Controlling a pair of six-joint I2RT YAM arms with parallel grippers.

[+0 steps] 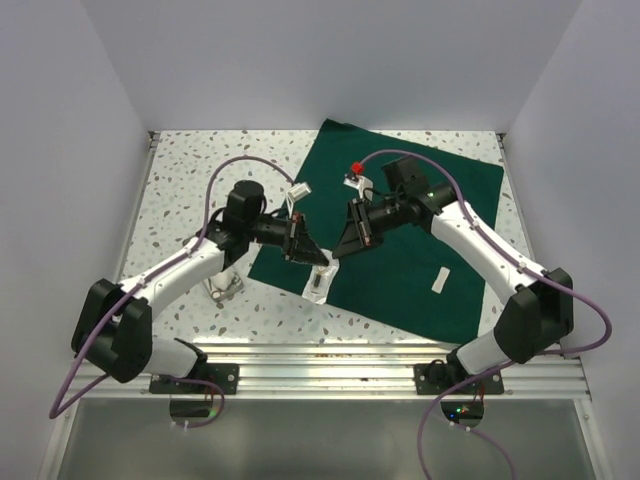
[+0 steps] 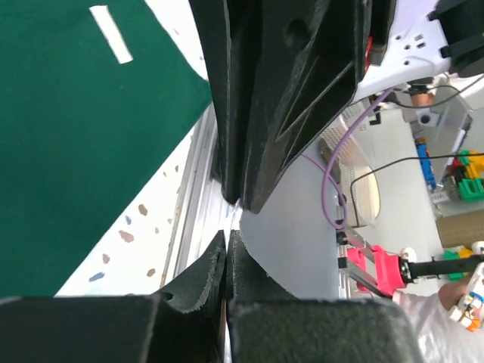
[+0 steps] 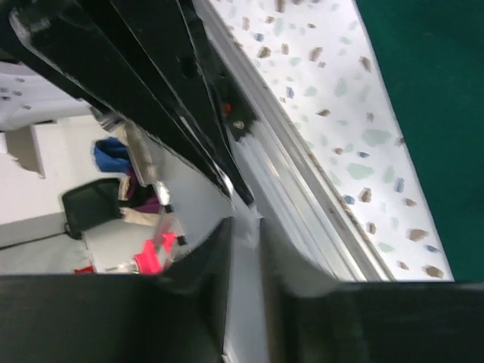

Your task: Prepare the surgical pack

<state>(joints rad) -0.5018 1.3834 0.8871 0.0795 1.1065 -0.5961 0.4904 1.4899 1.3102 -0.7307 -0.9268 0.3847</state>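
Note:
The dark green drape [image 1: 420, 230] of the surgical pack lies spread flat on the right half of the table, also seen as the drape [image 2: 76, 136] in the left wrist view and the drape [image 3: 431, 91] in the right wrist view. A small white pouch [image 1: 318, 284] with something dark inside hangs from my grippers, well above the table. My two grippers meet tip to tip just above it. The left gripper [image 1: 322, 262] [image 2: 228, 236] is shut on a thin white edge of the pouch. On the right gripper [image 1: 336, 256] [image 3: 246, 223] the jaws stand slightly apart, with pale film in the narrow gap.
A white strip [image 1: 438, 281] lies on the drape near the right arm. A red-capped item [image 1: 355, 167] is part of the right arm, above the drape, and a white piece [image 1: 298, 193] is mounted on the left gripper. A metal object [image 1: 222, 287] sits under the left arm.

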